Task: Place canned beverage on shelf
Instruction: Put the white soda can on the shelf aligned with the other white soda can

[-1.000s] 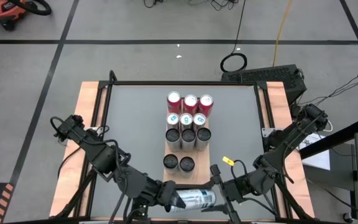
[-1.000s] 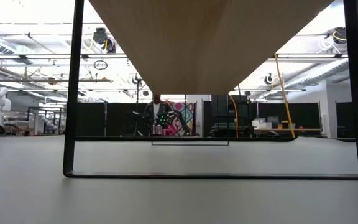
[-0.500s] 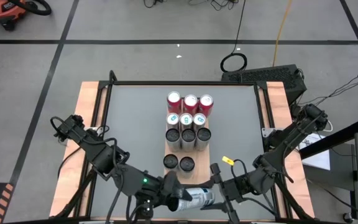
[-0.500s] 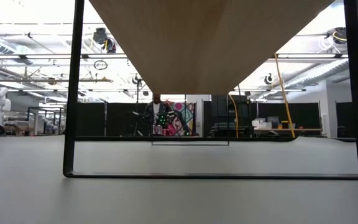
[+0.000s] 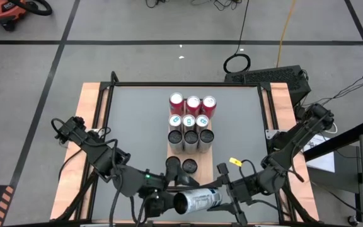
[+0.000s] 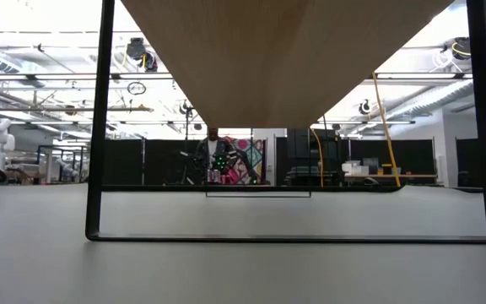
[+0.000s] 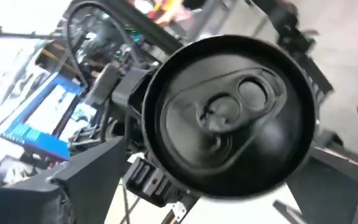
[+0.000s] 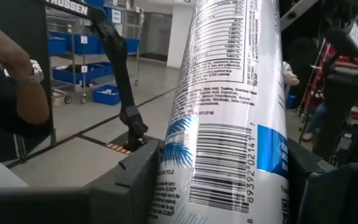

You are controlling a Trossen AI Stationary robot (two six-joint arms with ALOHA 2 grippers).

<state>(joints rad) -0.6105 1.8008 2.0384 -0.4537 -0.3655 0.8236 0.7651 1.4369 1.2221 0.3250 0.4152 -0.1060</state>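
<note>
Though half hidden, can seemingly right-held

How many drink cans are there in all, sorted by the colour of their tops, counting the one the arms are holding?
Red-topped cans on the shelf: 3
White-topped cans: 3
Black-topped cans standing on the shelf: 5
White and blue can, black-topped, held sideways in the right gripper: 1
Total: 12

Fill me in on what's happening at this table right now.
The right gripper holds a silver can on its side at the near edge of the table. The left gripper sits open at the can's top end, not gripping it. The shelf already carries rows of upright cans, with a free spot in its near row.
</note>
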